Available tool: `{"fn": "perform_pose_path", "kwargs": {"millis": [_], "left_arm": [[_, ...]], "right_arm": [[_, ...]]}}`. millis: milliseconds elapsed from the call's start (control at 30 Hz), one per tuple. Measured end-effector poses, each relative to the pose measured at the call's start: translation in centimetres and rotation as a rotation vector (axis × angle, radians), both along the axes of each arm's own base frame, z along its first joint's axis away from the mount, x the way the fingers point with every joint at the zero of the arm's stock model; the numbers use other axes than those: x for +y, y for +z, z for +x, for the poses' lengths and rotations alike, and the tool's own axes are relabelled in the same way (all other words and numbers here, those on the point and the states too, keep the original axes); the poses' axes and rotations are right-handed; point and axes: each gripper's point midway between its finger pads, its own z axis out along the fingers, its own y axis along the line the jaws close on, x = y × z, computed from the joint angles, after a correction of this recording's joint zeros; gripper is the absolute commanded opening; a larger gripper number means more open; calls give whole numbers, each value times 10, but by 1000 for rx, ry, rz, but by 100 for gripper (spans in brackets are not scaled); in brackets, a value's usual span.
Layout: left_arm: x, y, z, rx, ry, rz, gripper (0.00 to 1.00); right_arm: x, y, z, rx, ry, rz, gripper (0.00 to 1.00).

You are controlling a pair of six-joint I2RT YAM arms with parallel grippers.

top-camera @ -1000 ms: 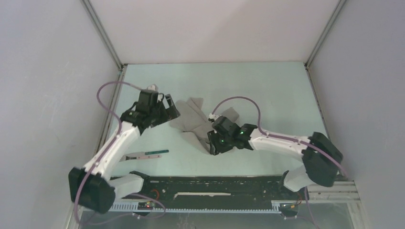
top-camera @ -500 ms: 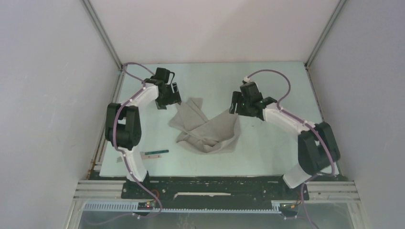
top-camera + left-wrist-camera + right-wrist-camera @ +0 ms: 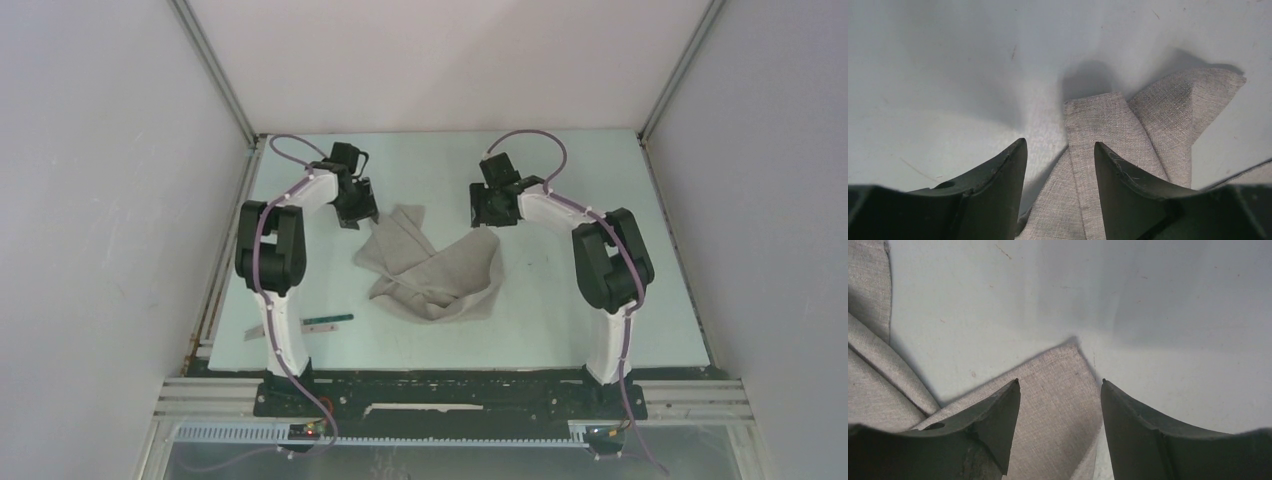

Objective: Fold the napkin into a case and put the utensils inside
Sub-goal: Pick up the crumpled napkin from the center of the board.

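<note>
The right arm has swung out from over the middle of the plain light grey soft cloth napkin point(image 3: 430, 265) since a second ago, and each arm now reaches to one of its far corners, elbows folded high and forearms stretched away from the bases. One corner on the right side of the napkin has been drawn out flatter than it lay then.

As for progress, the task is barely begun: the napkin lies crumpled, bunched along its near edge, with two tongues pointing away, and no narrow case has been formed. One slim utensil with a thin dark green handle point(image 3: 325, 321) rests on the pale green tabletop point(image 3: 560, 180) to the near left of the napkin, apart from it; the silver fork may lie beside it, but the top view is too coarse to tell.

Over the napkin's far left tongue, the left gripper point(image 3: 1059, 145) stands with its dark fingers apart, astride the strip and not pinching it. At the napkin's far right corner, the right gripper point(image 3: 1061, 382) is likewise spread, the corner between its fingers, unclamped
</note>
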Motion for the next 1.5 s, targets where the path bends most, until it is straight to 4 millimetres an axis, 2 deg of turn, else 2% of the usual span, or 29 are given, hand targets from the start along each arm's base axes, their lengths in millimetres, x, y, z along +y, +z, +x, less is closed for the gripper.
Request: {"fn": "perform_pose_path", "kwargs": {"millis": [133,333,700,800,1000,1200,1267,1400,1500], "left_arm": [[-5,-6,1,13,-9,-21,56],[-13,-9,14,-3,-22,-56,52],[-19,-10,20,-15,-31,-84,43],[-21,-11,20,-20,-35,-91,43],[-22,-12,21,-28,-37,-93,51],[-24,-12,22,-32,-34,-96,52],[-24,-12,22,-32,-33,-97,52],[-24,-12,22,-32,-27,-99,52],[-24,-12,22,-33,-27,-100,52]], "right_arm": [[-2,-3,6,6,-2,-3,69],[-3,-15,9,52,-1,-23,61],[-5,-32,4,117,-18,-50,60],[-8,-33,4,120,-28,-62,59],[-8,-34,11,109,-55,-83,63],[-5,-34,20,88,-91,-108,63],[-6,-34,19,85,-122,-123,60],[1,-35,17,87,-166,-123,47],[4,-35,16,84,-192,-117,31]]}}
